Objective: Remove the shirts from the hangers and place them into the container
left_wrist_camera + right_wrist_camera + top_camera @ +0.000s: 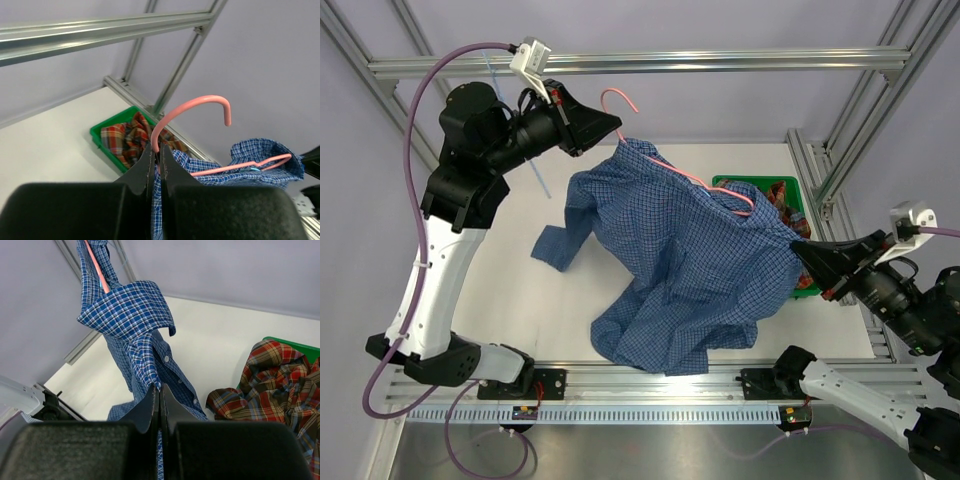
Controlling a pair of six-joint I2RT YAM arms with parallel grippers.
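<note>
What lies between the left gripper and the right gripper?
The blue checked shirt, draped on the pink hanger; the top view shows it. The left gripper pinches the hanger, the right gripper the shirt.

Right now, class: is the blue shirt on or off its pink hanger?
On, at least partly: the pink hanger threads through the collar of the blue shirt, hook out above.

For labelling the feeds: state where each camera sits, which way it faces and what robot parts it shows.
Top external: above and behind the robot, looking down on the table; left arm, right arm, left tool and right tool show.
Left wrist: on the left arm, facing along its shut tool toward the pink hanger and green tray.
Right wrist: on the right arm, facing along its shut tool up the blue shirt.
Shared: both wrist views show the plaid shirt in the tray.
</note>
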